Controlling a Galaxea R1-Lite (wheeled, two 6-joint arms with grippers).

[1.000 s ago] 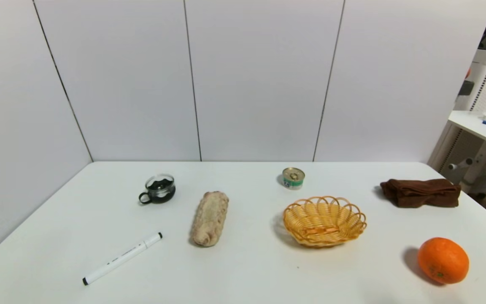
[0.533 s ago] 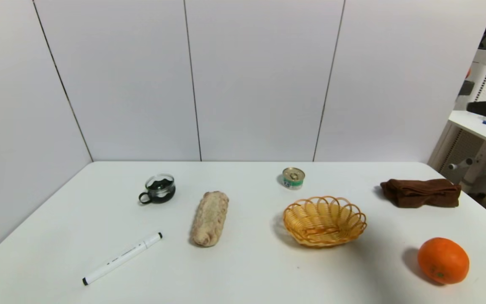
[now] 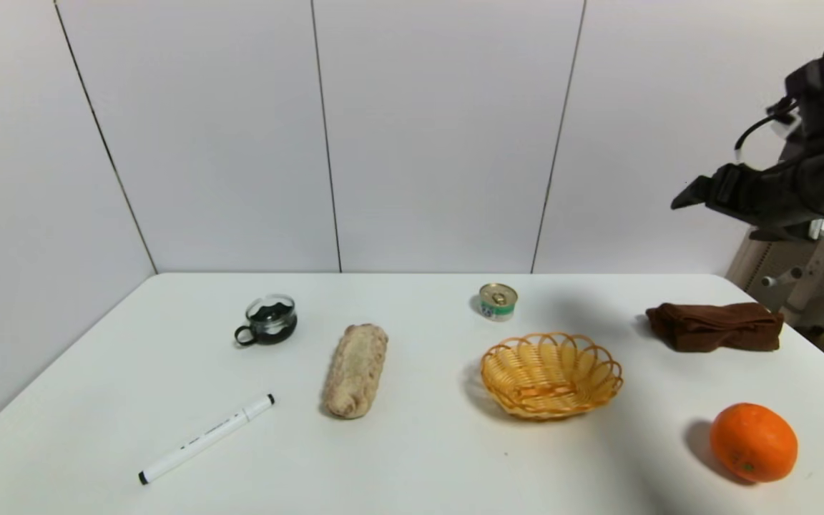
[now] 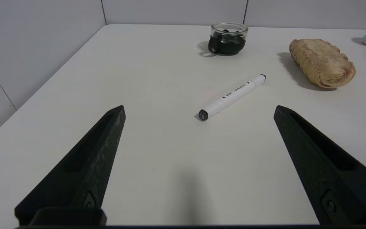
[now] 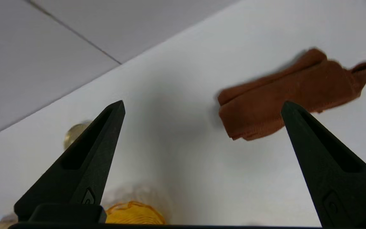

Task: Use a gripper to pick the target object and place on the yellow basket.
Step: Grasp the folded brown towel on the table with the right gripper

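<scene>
Spreading across nearly the whole head view, the white counter (image 3: 412, 458) carries everything. Above its far right corner hangs the right gripper (image 3: 691, 194), a bulky black housing with cables, held high in the air and well clear of the surface; in the right wrist view its two black fingers (image 5: 91, 152) stand wide apart with nothing between them. The left gripper (image 4: 199, 109) does not show in the head view; its own wrist view shows it low over the near left part of the counter, fingers likewise spread wide and empty.

Next in size, the brown towel (image 3: 714, 326) lies folded flat on the counter near the far right edge, below the right gripper and untouched by it. The yellow basket (image 3: 551, 374) sits to the towel's left and a little nearer, well apart from it, with nothing in it. The bread loaf (image 3: 355, 369) lies lengthwise left of centre. The orange (image 3: 753, 441) rests near the front right. A white marker (image 3: 206, 438) lies slanted at the front left. A glass cup (image 3: 269, 320) with dark contents stands behind the marker, and a small tin can (image 3: 498, 301) stands just behind the basket.
</scene>
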